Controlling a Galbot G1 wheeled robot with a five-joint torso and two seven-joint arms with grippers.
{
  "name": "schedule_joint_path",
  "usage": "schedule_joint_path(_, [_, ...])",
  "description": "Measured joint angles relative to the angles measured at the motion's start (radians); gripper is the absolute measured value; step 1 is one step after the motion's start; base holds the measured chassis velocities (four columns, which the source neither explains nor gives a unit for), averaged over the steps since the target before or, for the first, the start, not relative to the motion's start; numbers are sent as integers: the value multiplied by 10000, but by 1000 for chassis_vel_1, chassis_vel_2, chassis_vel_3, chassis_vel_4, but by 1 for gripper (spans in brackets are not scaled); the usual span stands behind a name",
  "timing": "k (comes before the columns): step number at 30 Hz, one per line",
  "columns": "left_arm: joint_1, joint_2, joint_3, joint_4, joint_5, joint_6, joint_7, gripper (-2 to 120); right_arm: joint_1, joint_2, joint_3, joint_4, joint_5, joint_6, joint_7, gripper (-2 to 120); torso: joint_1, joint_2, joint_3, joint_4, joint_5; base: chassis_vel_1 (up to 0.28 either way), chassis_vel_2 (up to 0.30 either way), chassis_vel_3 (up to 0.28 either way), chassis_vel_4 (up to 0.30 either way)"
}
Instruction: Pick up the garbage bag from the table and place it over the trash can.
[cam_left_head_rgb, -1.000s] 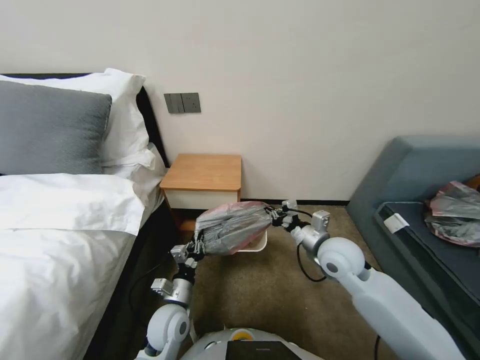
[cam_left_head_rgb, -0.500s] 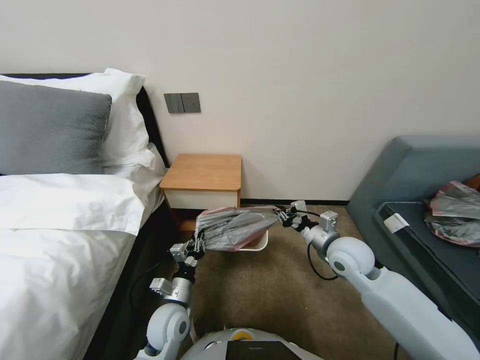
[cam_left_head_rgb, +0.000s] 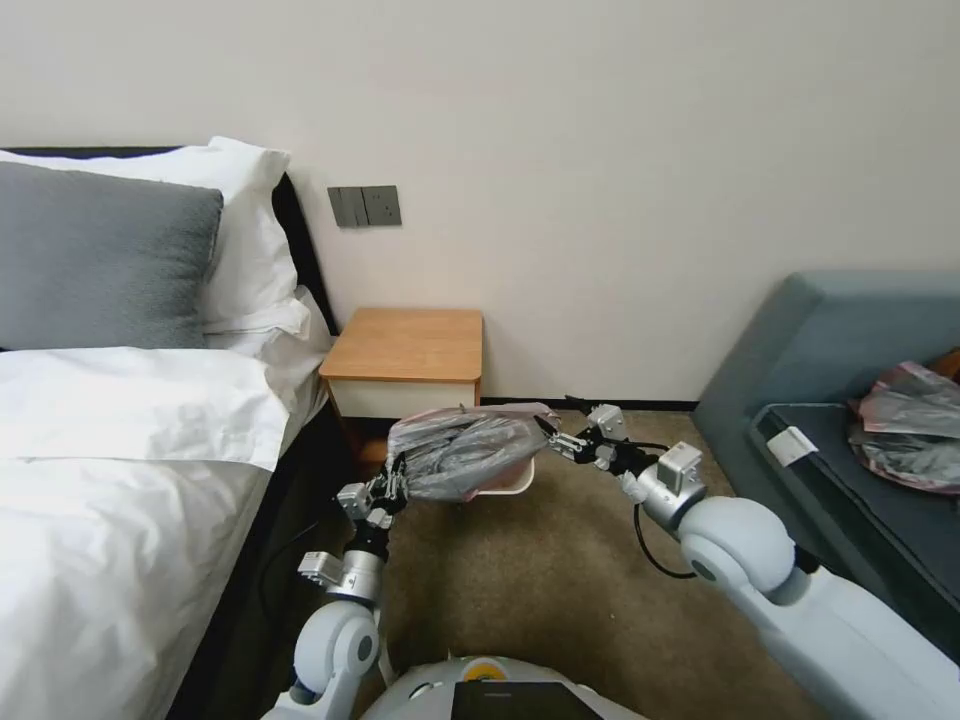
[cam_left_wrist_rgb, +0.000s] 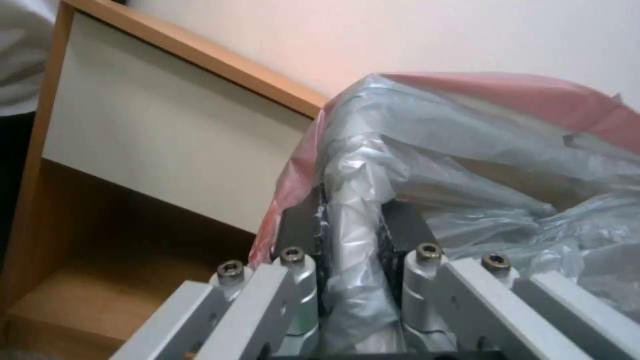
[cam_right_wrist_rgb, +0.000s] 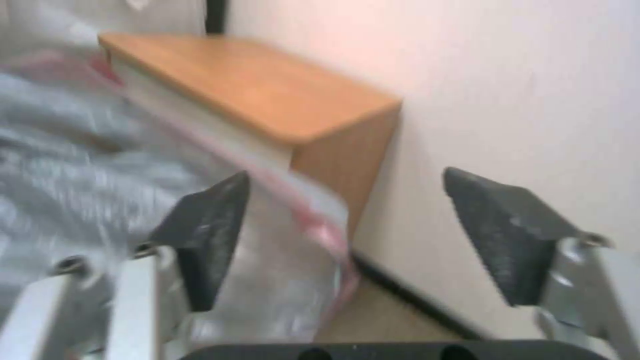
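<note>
Head view: garbage bag (cam_left_head_rgb: 465, 452) sits draped over the trash can (cam_left_head_rgb: 515, 483) on the carpet, just in front of the table (cam_left_head_rgb: 405, 345). Pinkish rim runs along the far edge; cream rim of the can shows only at the near right corner, so the plastic covers most of the opening but looks bunched rather than seated.

Left gripper (cam_left_head_rgb: 393, 484) is at the bag's left end. Left wrist view: jaws narrow, clamped on a twisted fold of grey plastic (cam_left_wrist_rgb: 353, 240), drawer front of the table beyond.

Right gripper (cam_left_head_rgb: 556, 436) is at the bag's right end, just beside the plastic. Right wrist view: jaws wide apart, nothing between the pads (cam_right_wrist_rgb: 207, 235); bag edge (cam_right_wrist_rgb: 293, 215) lies alongside one finger, not gripped.

Step, as judged: placement over the can, late stage. One side let go, the other held.

Next move calls for, in my estimate: checking that the rim is hooked over the can's right edge, then freeing the left fold without dragging the thin film back off. Risk: the clamped twist tugs the bag loose.
</note>
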Motion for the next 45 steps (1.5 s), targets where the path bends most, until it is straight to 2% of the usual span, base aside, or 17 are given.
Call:
schedule_joint_path(3, [64, 71, -17, 10, 311, -81, 64, 11, -13, 83, -108, 257, -989, 627, -112, 91, 0, 0, 0, 0, 0, 0, 0, 0, 0])
schedule_joint_path(7, [90, 122, -31, 21, 614, -206, 146, 11, 232, 6, -366, 59, -1840, 1047, -541, 100, 0, 0, 0, 0, 1, 0, 0, 0, 0])
schedule_joint_path(16, [40, 3, 32, 44, 862, -267, 187, 11, 1459, -366, -1384, -712, -2440, 1115, -1236, 100, 0, 0, 0, 1, 0, 0, 0, 0, 0])
schedule_joint_path(26, [137, 17, 22, 37, 1008, -411, 343, 11, 2229, -305, -1982, -1545, -2507, 1060, -1321, 100, 0, 0, 0, 0, 2, 0, 0, 0, 0])
schedule_joint_path(36, [181, 56, -94, 315, 1490, -1420, 1322, 11, 2639, -365, -1978, -2344, -2283, 933, -1342, 100, 0, 0, 0, 0, 2, 0, 0, 0, 0])
schedule_joint_path(41, [135, 48, -136, 383, 1102, -2044, 1993, 11, 2705, -386, -2010, -2741, -2197, 916, -1353, 100, 0, 0, 0, -1, 1, 0, 0, 0, 0])
schedule_joint_path(45, [137, 51, -212, 410, 768, -2260, 2450, 11, 2816, -401, -2031, -2953, -2165, 922, -1357, 100, 0, 0, 0, 0, 1, 0, 0, 0, 0])
